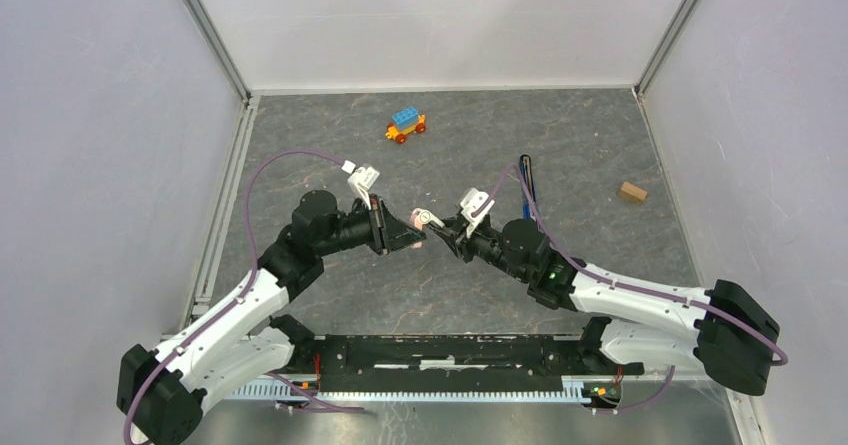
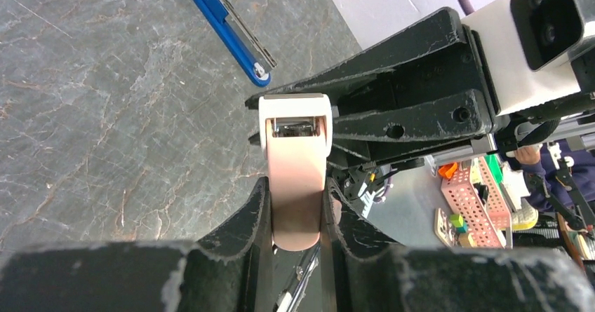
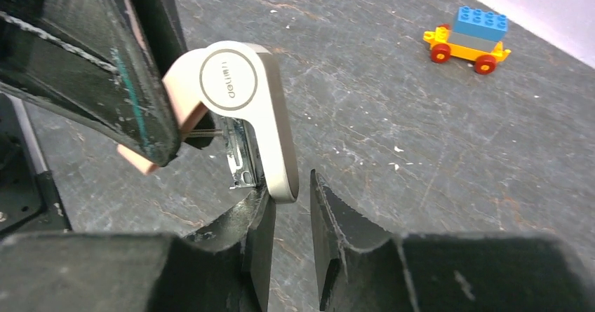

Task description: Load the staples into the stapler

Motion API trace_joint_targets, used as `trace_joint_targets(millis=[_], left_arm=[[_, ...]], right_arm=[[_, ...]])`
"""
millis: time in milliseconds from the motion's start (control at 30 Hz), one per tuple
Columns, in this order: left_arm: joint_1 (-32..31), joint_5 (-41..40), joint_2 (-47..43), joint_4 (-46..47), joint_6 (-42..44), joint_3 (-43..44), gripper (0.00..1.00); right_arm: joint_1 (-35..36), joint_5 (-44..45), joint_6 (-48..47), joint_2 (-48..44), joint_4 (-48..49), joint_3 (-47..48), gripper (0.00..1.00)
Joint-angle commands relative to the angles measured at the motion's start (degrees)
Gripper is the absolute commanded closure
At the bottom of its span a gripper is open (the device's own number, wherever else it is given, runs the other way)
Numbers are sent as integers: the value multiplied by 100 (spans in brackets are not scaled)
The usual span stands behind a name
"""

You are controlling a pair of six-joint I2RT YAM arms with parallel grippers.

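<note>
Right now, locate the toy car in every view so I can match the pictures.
Top external: toy car at the far side, left of centre.
Left wrist: not in view.
Right wrist: upper right corner.
Shared landmark: the pink-and-white stapler held in the left gripper, visible in all three.

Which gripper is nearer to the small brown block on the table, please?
Right. The right gripper is left of the block; the left gripper, holding a pink stapler, is even farther left.
</note>
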Motion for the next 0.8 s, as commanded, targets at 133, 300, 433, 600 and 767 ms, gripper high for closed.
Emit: trace_joint_targets(millis=[133,300,433,600,767], left_arm=[[-15,738,134,-733,435,453,98],[-13,1017,198,-834,428,472,98],[-17,1094,218,-961,490,477,98],[-15,1229,356,-1067,490,445,98],[-20,1402,526,-1032,430,396,98]], right_arm=[[-5,662,-788,-293,113,-137,73],[-2,724,-880,-275,227,-253,76],[-3,736,-909,-248,306,-309,77],[-4,735,-970,-246,410,-378,78],[-1,687,-1002,-171,469,-350,78]])
